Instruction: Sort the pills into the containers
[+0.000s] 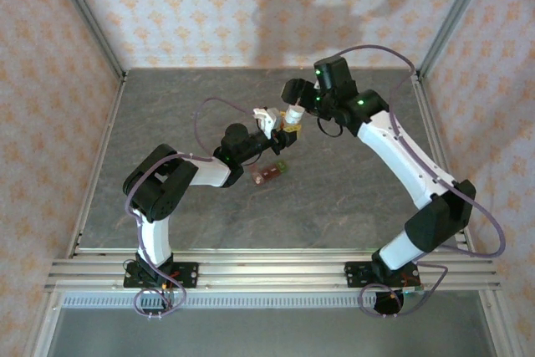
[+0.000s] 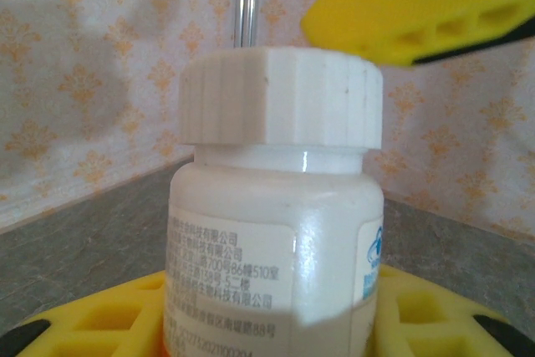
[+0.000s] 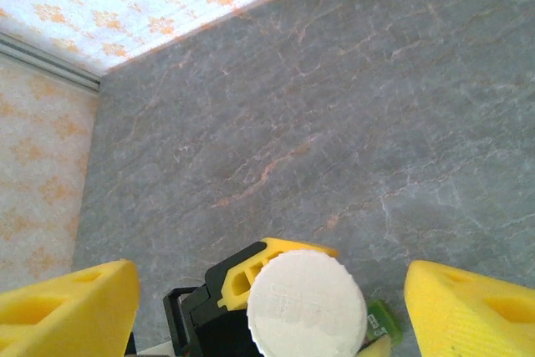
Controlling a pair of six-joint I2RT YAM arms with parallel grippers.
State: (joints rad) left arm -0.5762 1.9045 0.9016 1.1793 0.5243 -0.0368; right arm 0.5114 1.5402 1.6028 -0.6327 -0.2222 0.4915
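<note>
Right over the bottle, my right gripper is spread wide, one yellow finger out on each side of the cap and neither touching it. Under that cap my left gripper is clamped on the bottle's body and holds it upright, label facing the wrist camera. So by my reading this is the opening step: the cap is on, no pills are out, and I take it they are all inside. The strip lies flat on the table, near the bottle on the side toward my bases, brownish-red with its green end nearest the bottle, and I can't tell from up here whether its compartments have anything in them. Next move, as I judge it: close the right fingers on the ribbed rim of the cap and twist while the left grip holds firm against the turn. What could get in the way is my own left grip, down at label height on the bottle's body, so the right fingers should bite at cap height and no lower. Apart from that, nothing stands between the bottle and the strip for the pour, though the strip is a narrow target.
</note>
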